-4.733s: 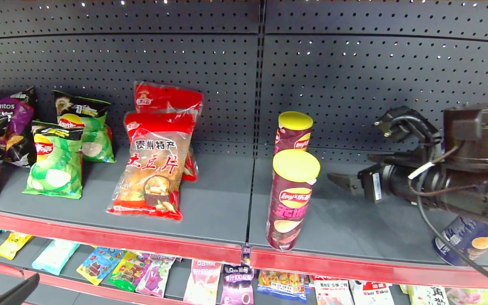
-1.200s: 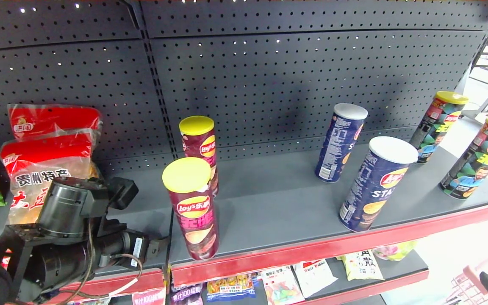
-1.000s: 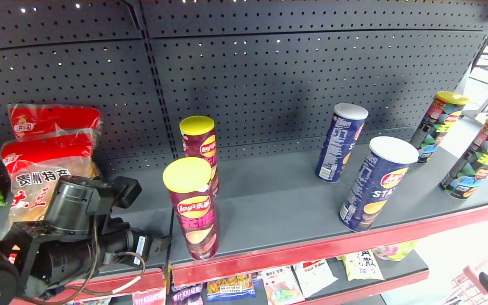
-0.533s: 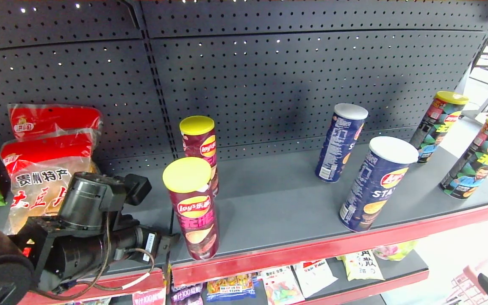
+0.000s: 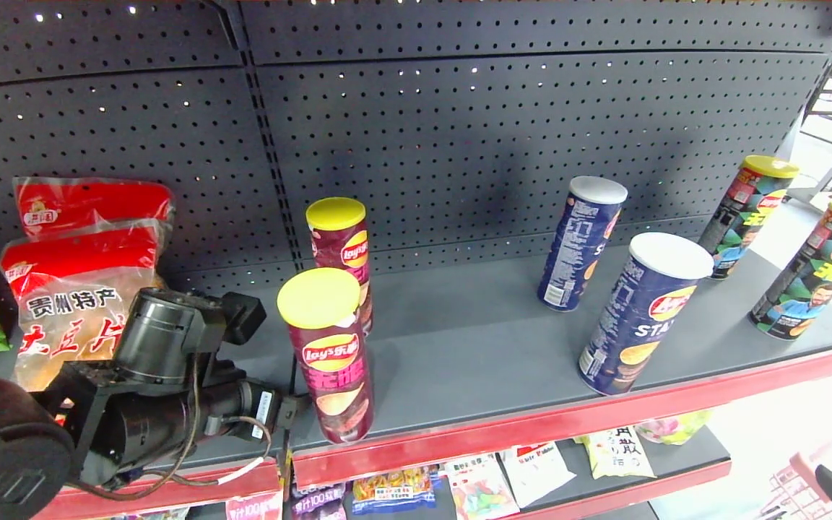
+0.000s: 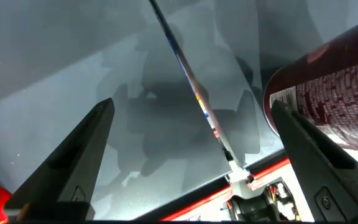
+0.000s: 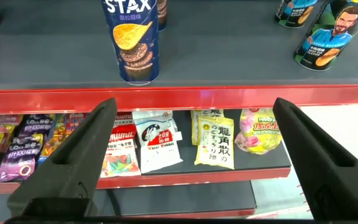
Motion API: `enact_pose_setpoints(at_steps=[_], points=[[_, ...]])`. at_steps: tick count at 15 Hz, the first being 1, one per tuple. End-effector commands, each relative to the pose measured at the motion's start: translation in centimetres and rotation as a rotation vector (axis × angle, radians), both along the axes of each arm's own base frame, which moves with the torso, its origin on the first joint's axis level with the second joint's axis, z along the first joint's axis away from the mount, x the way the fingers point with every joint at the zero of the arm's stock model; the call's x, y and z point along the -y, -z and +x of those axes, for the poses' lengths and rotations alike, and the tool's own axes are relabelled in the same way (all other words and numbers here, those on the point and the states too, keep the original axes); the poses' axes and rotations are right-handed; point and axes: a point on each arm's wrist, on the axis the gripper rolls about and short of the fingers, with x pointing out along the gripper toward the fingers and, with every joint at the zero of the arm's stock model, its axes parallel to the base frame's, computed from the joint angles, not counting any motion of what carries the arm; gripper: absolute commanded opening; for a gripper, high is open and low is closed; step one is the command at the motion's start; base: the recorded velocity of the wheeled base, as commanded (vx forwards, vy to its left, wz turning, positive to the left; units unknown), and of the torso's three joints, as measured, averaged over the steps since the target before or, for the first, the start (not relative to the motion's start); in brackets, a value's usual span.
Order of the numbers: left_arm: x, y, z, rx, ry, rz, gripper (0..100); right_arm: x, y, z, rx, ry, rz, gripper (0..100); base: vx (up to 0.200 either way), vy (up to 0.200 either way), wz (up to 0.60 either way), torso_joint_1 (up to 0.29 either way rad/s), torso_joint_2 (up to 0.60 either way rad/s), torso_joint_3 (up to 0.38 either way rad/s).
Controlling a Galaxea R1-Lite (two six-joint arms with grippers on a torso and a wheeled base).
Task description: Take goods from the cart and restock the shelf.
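Observation:
Two maroon chip cans with yellow lids stand on the grey shelf point(image 5: 474, 361), one at the front point(image 5: 326, 354) and one behind it point(image 5: 339, 245). My left gripper point(image 5: 292, 413) hovers low over the shelf's front edge, just left of the front maroon can. In the left wrist view the gripper point(image 6: 192, 106) is open and holds nothing, with that can point(image 6: 334, 99) just outside one finger. My right gripper point(image 7: 194, 102) is open and empty, held off the shelf front, facing a blue can point(image 7: 131, 37).
Two blue cans point(image 5: 640, 314) point(image 5: 581, 242) and two green-and-black cans point(image 5: 748, 217) point(image 5: 809, 271) stand to the right. Red bags point(image 5: 69, 289) lean at the left. Snack packets point(image 7: 216, 137) lie on the lower shelf. The shelf between the maroon and blue cans is bare.
The head view has swung right since the oldest frame. Over the last second my left arm has moved right and forward, closing on the front maroon can. The cans have not moved.

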Motion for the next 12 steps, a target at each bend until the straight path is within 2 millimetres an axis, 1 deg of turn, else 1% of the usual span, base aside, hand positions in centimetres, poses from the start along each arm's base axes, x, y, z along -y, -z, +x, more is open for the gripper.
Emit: enact_pose_setpoints(at_steps=[1,8,12], points=[[0.07,-0.07,0.15,0.003,0.0,-0.002,100,-0.01,0.0,0.04,-0.002,-0.001,0.0,100,0.0,0.0,0.0,0.0,0.0,0.0],[0.47,-0.05,0.26,0.003,0.01,-0.002,100,-0.01,0.01,0.03,-0.003,-0.001,0.0,100,0.0,0.0,0.0,0.0,0.0,0.0],[0.19,-0.25,0.15,0.01,-0.004,-0.008,100,-0.04,0.02,0.07,-0.006,-0.01,0.0,100,0.0,0.0,0.0,0.0,0.0,0.0]])
